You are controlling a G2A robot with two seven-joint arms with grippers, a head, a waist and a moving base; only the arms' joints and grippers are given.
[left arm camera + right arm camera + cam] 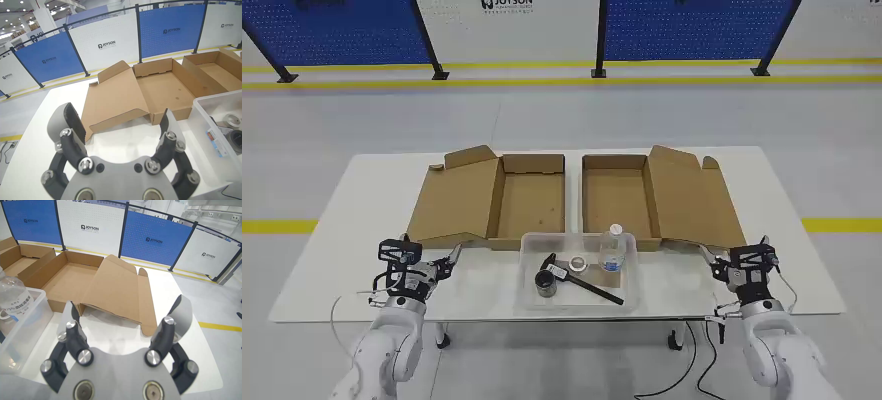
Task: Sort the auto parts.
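- A clear bin (632, 296) stands on the white worktop (352, 240); the parts to be sorted lie inside it.
- In the bin's far right part, a clear bottle (613, 250) stands upright.
- A pale ring (579, 264) lies just left of the bottle.
- A black cylindrical part (545, 283) sits in the bin's near left corner.
- A long black rod (594, 289) lies slantwise from beside that part towards the near right corner.
- Just beyond the bin's far wall, the left box (530, 205) and the right box (614, 205) sit side by side, lids folded outward.
- Left of the bin, the left end effector (117, 108) hangs over bare worktop, fingers spread wide, gripping nothing.
- Right of the bin, the right end effector (124, 299) is likewise spread and unloaded.
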